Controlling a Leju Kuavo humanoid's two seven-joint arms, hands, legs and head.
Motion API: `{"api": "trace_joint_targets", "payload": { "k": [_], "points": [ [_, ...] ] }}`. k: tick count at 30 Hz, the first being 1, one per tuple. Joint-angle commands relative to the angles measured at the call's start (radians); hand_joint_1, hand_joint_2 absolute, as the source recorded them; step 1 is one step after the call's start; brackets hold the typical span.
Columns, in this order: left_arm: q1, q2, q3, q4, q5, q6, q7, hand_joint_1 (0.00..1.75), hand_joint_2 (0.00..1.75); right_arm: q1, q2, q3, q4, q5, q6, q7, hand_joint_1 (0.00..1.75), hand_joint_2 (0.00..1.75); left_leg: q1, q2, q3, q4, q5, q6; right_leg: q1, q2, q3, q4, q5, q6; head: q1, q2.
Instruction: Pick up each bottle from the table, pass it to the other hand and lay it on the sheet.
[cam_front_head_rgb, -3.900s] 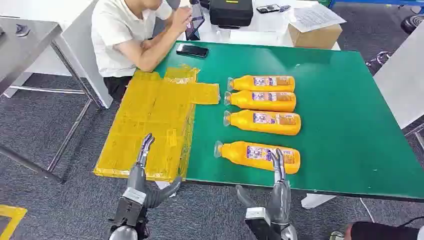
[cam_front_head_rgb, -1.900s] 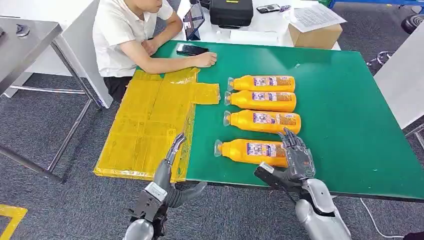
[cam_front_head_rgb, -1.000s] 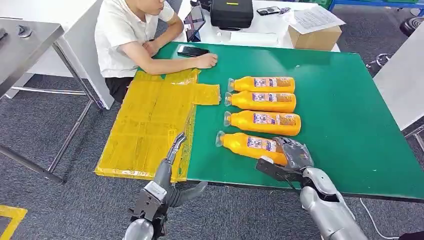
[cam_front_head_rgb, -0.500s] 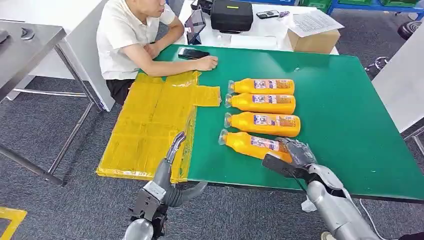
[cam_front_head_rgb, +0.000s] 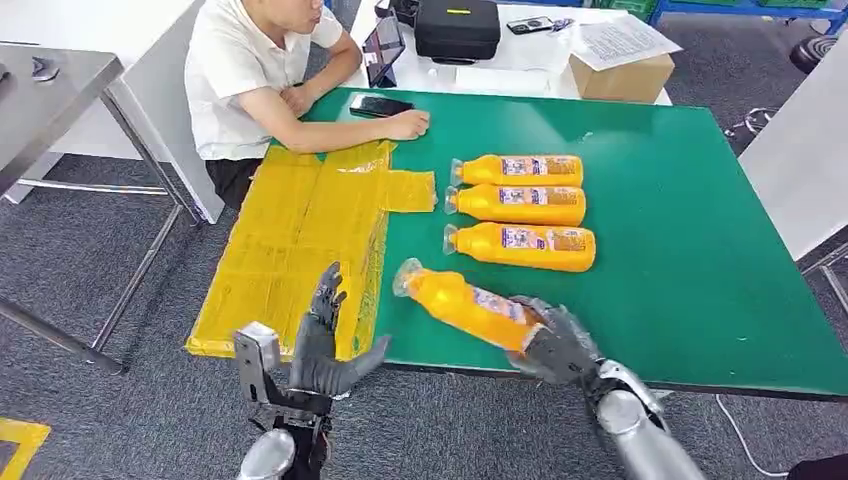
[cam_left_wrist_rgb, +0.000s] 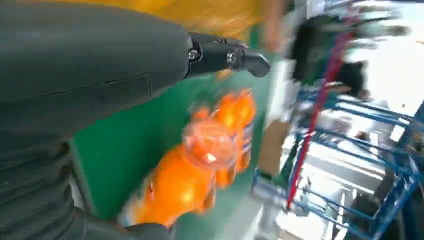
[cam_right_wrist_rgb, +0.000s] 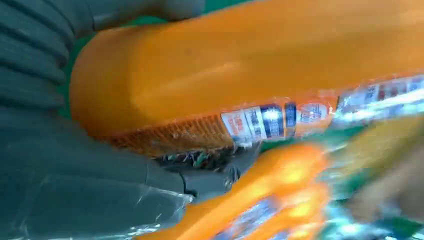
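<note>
Nearest bottle (cam_front_head_rgb: 465, 305) is off the green table (cam_front_head_rgb: 690, 220) now, swung from lying parallel with the others to a diagonal, cap end pointing to 10 o'clock toward the left hand; 0.5 s ago it lay flat at the near edge. Right hand (cam_front_head_rgb: 555, 345) grips its base end, fingers wrapped round the body, so the base is hidden in the head view. Left hand (cam_front_head_rgb: 325, 345) is above the table edge, palm raised, fingers spread, holding nothing.

Right wrist view: bottle body fills most of it, label partly readable as print only, background smeared. Left wrist view: heavy motion blur; the clear cap (cam_left_wrist_rgb: 209, 145) faces the camera, fingertips (cam_left_wrist_rgb: 250, 59) extended above it, not touching.

Three more bottles (cam_front_head_rgb: 515, 205) lie side by side at 12 o'clock of the held one, caps toward the yellow sheet (cam_front_head_rgb: 290, 245). Sheet overhangs the table's left side. Person's hand (cam_front_head_rgb: 408, 124) rests on the table at the far edge.
</note>
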Motion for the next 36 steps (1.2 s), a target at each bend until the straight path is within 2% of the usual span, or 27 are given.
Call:
{"api": "trace_joint_targets", "payload": {
  "k": [1,12,21,26,36],
  "points": [
    [-0.028,0.045,-0.038,0.19,0.142,-0.105,0.015,0.0,1.75,0.024,0.134,0.064,-0.217,-0.128,-0.042,-0.025,1.75,1.75,0.0,0.002,-0.001,-0.001,0.0,-0.002,0.0,0.002,-0.002,0.001,-0.001,-0.002,-0.001,0.0],
    [-0.031,0.067,-0.087,0.084,0.188,-0.195,0.041,0.0,1.75,-0.041,0.206,0.148,-0.062,-0.169,-0.062,-0.036,1.75,1.75,0.0,0.0,-0.008,-0.001,0.001,-0.002,0.0,0.002,-0.007,0.0,0.0,-0.002,0.0,0.0],
    [-0.027,0.067,-0.086,0.076,0.196,-0.208,0.042,0.0,1.75,-0.044,0.203,0.151,-0.056,-0.169,-0.061,-0.036,1.75,1.75,0.001,0.0,-0.006,-0.001,0.0,-0.002,0.0,0.002,-0.005,0.0,-0.001,-0.002,0.0,0.0],
    [-0.005,0.049,-0.071,-0.034,0.19,-0.265,0.0,0.0,1.75,-0.06,0.214,0.191,0.045,-0.153,-0.031,-0.015,1.75,1.75,0.0,0.0,-0.009,0.0,0.001,-0.001,0.0,0.002,-0.007,0.0,0.0,-0.001,0.0,0.0],
    [-0.015,-0.002,0.034,-0.089,0.196,-0.164,-0.018,0.0,1.75,-0.016,0.237,0.303,0.094,-0.03,-0.096,-0.031,1.75,1.75,0.001,-0.002,-0.008,0.0,0.0,-0.002,0.001,-0.001,-0.007,0.0,-0.001,-0.002,0.0,0.0]
  ]
}}
